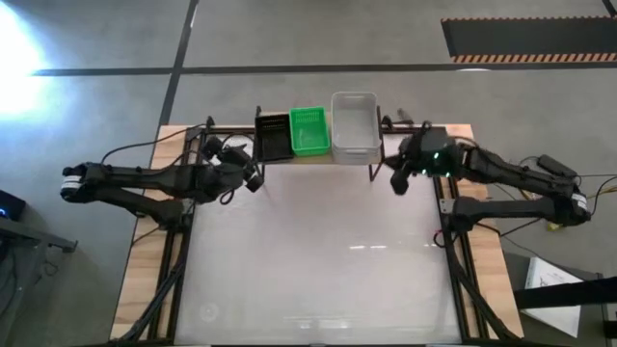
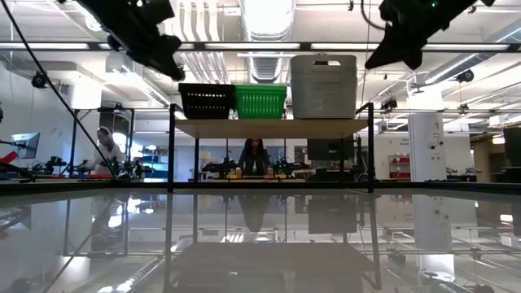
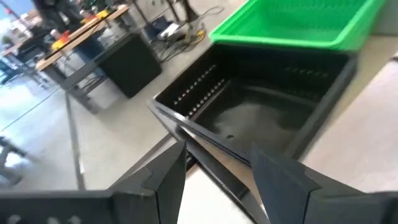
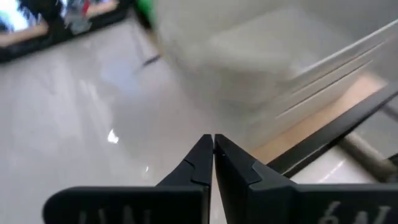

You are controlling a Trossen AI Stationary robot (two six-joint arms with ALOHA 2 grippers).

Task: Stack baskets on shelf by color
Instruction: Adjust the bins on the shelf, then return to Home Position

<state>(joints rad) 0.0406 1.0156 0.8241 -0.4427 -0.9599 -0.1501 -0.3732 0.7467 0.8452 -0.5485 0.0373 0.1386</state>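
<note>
Three baskets rest side by side on the shelf [image 2: 273, 128] at the table's far edge: a black one [image 1: 273, 137] on the left, a green one [image 1: 308, 130] in the middle, and a taller translucent white one [image 1: 355, 125] on the right. My left gripper [image 1: 253, 178] hangs open just in front of and to the left of the black basket [image 3: 249, 112], and nothing sits between its fingers. My right gripper [image 1: 398, 181] is shut and empty, near the shelf's right end and to the right of the white basket [image 4: 267, 56].
The glossy white tabletop [image 1: 318, 260] spreads out in front of the shelf, between the two arms. Wooden strips and black rails run along the table's left and right sides. In the low view, people [image 2: 254, 155] sit at benches in the room beyond the table.
</note>
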